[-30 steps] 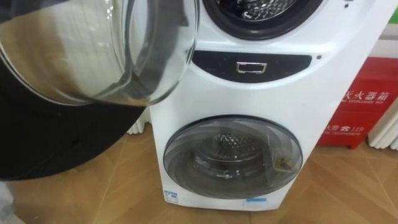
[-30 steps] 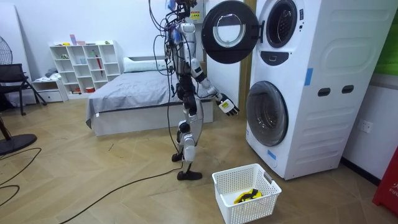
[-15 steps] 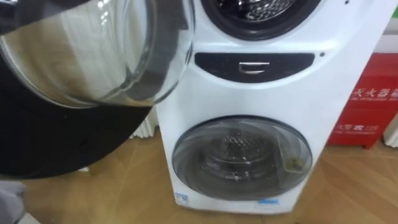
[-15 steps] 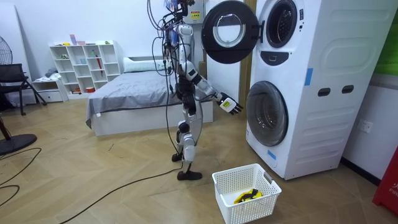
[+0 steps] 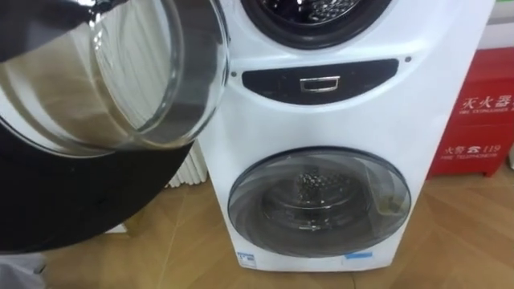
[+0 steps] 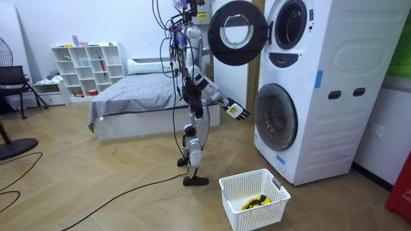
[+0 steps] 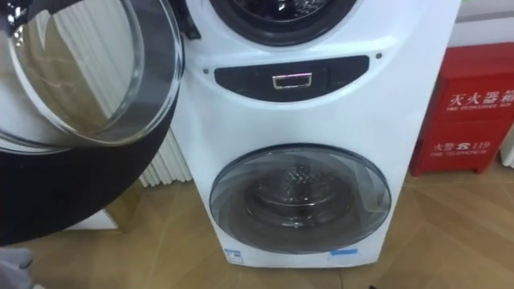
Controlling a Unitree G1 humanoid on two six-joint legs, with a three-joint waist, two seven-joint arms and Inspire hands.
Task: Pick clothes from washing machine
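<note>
I stand facing a stacked pair of white washing machines. The upper machine's round door (image 5: 104, 72) hangs open at my left, close to my head, its glass bowl and black rim filling that side. Its drum opening (image 5: 317, 16) sits at the top edge, and only perforated metal can be made out inside. In the room view my right hand (image 6: 236, 111) is stretched toward the machines at the height of the lower door's top, open with fingers spread and holding nothing. A yellow and black garment (image 6: 255, 202) lies in the white basket (image 6: 247, 174).
The lower machine's door (image 5: 320, 201) is closed, its drum visible through the glass. A red cabinet (image 5: 482, 120) stands right of the machines and a white curtain (image 5: 189, 168) left of them. Behind me are a bed (image 6: 135, 102) and a shelf unit (image 6: 90, 70).
My head camera has shifted a little, so the machines sit slightly differently in view. The outstretched hand moved a touch toward the machines; nothing was picked up.
</note>
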